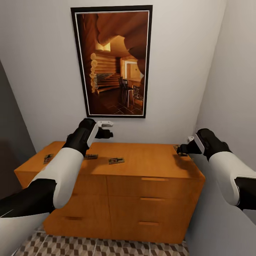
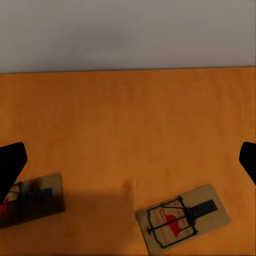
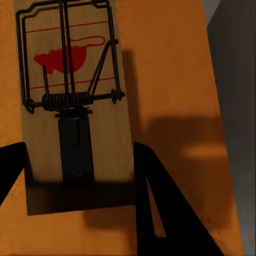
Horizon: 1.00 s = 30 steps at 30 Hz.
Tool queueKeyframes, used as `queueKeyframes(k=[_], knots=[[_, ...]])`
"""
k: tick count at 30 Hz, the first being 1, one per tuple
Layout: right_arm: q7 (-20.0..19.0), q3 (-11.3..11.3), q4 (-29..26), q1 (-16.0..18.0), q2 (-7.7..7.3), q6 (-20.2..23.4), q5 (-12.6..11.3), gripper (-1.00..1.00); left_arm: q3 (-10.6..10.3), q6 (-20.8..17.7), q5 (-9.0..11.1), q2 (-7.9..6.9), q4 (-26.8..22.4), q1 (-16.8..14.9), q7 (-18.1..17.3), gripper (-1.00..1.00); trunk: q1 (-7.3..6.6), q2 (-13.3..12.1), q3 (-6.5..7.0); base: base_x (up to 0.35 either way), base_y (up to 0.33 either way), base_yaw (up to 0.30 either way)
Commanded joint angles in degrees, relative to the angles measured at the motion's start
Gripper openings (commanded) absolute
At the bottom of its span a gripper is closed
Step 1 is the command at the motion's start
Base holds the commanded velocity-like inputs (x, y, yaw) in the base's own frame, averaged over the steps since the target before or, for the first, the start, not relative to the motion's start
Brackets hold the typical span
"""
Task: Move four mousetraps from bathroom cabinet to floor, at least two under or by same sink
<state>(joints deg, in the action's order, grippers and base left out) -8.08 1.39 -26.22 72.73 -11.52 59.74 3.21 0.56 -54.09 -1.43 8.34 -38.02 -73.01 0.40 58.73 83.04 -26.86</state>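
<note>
- Three small flat brown wooden mousetraps lie on top of the wide orange-brown wooden cabinet [image 1: 117,199], not in its drawers, so they can be lifted straight off. The far-left mousetrap [image 1: 48,158] sits near the left edge.
- The left hand [image 1: 105,133] hangs above the cabinet top near the back wall. In the left wrist view its dark fingertips [image 2: 12,165] stand wide apart at either side of the picture, holding nothing.
- Below that hand lie two traps: the second mousetrap [image 2: 31,200], partly shadowed, and the middle mousetrap [image 2: 184,220], wire and red mark facing up.
- A tall dark-framed picture of a log interior [image 1: 114,62] hangs on the wall behind, clear of the arms.
- The right hand [image 1: 184,149] reaches in low at the cabinet's right end. Its dark fingers [image 3: 165,208] grip the near end of the right-hand mousetrap [image 3: 74,106], holding it just above the top.
- The grey side wall [image 1: 231,89] stands close, crowding the right arm.
- The cube-patterned tiled bathroom floor [image 1: 106,247] shows below the cabinet, with no trap on it.
</note>
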Motion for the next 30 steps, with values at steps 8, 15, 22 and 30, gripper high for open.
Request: queueKeyframes(k=[8, 15, 22, 30], knots=[[-0.09, 0.19, -0.05, 0.05, 0.01, 0.26, 0.15, -1.00, 0.06, -0.23, -0.15, 0.04, -0.04, -0.03, 0.04, 1.00, 0.00, 0.04, -0.07, 0.000, 0.323, 0.000], [-0.09, 0.19, -0.05, 0.04, -0.02, 0.26, 0.06, -1.00, 0.06, -0.23, -0.17, 0.02, -0.04, -0.03, 0.04, 1.00, 0.00, 0.04, -0.07, 0.000, 0.325, 0.000], [-0.04, 0.19, -0.05, 0.05, 0.00, 0.26, 0.05, -1.00, 0.13, -0.22, -0.30, -0.11, 0.03, -0.03, 0.04, 1.00, 0.00, 0.04, -0.07, 0.000, 0.286, 0.000], [-0.05, 0.19, -0.05, 0.05, 0.06, 0.26, 0.00, -1.00, 0.16, -0.23, -0.38, -0.25, 0.10, -0.03, 0.12, 1.00, 0.00, 0.04, -0.07, 0.000, 0.182, 0.000]])
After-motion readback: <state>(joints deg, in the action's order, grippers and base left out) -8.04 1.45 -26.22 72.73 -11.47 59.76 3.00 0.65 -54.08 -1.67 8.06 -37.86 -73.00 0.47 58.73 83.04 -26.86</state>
